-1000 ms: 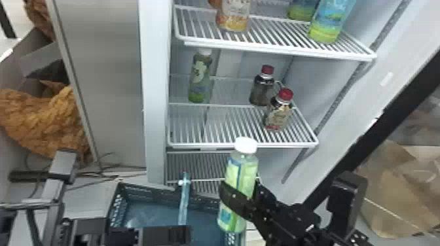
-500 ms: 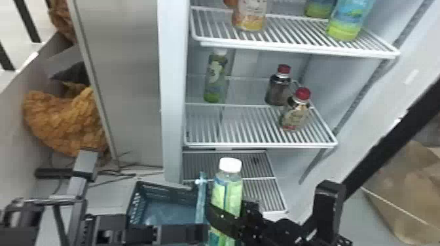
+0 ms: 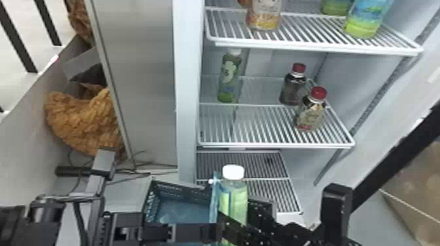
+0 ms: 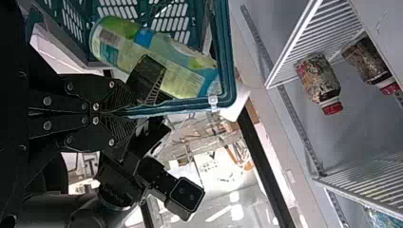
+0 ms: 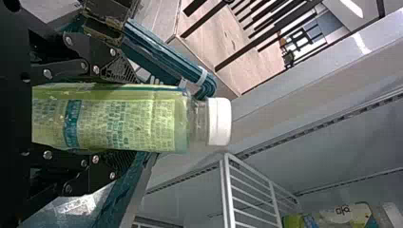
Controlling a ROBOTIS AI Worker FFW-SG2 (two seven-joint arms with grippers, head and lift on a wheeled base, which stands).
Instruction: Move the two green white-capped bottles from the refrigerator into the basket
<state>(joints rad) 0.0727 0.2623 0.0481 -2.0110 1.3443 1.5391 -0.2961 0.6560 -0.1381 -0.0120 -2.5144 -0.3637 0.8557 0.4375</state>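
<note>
Handle and fingers crowd the drop

The right gripper is letting go of a green white-capped bottle, its jaws starting to open. At the head view's lower centre, the bottle stands cap up beside the raised handle of the basket. The left gripper is closed almost fully, with that handle between its fingers.

The likeliest trouble is a snag: the bottle is so close to the handle that releasing it could rub a finger or the label on the bar. Opening wide there might knock the handle, or the left gripper (which has little room of its own). Let go too high, the bottle could topple; its base is hidden in the head view, so the drop cannot be judged.

Another green bottle, pale-capped, stands upper centre on the middle shelf. A later reach for it could clip the shelf above.
</note>
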